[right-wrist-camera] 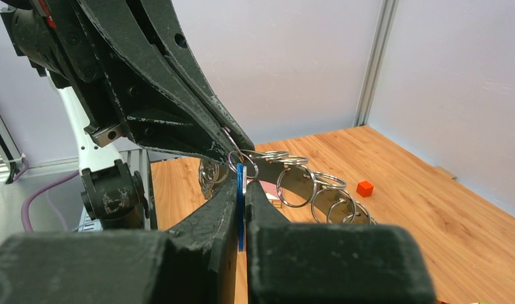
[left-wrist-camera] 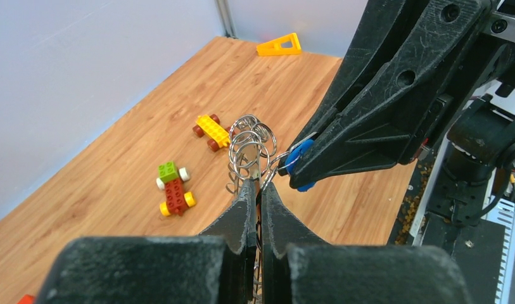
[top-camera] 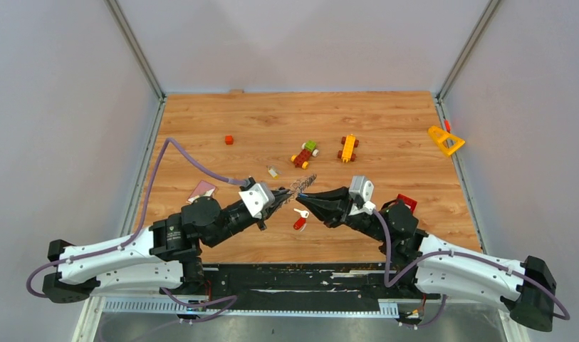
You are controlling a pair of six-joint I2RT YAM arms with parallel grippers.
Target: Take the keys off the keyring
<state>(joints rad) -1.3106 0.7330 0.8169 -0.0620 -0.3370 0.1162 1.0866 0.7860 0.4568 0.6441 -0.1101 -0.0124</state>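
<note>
Okay, midway through by my read. One red key (top-camera: 299, 224) lies loose on the table (top-camera: 386, 121), just below where the two arms meet, so that one looks to be off already. The blue key (left-wrist-camera: 298, 157) is the one in hand. My right gripper (right-wrist-camera: 241, 187) has its fingers pinched tight on the blue plastic head. The key's small loop is hooked up at the keyring (left-wrist-camera: 247, 149), so it isn't free yet. My left gripper (left-wrist-camera: 260, 190) has its fingers pressed together on the ring's lower edge, holding it upright in the air above the table, with the two gripper tips nearly touching.

Left to do, as I judge it: work the blue key out of its loop, then check for others. I can't make out a black one from any view. The keyring itself is a flat grey metal band with a row of small silver split rings fanned along its outer edge like a coil. Most of those little rings look empty from here.
</note>
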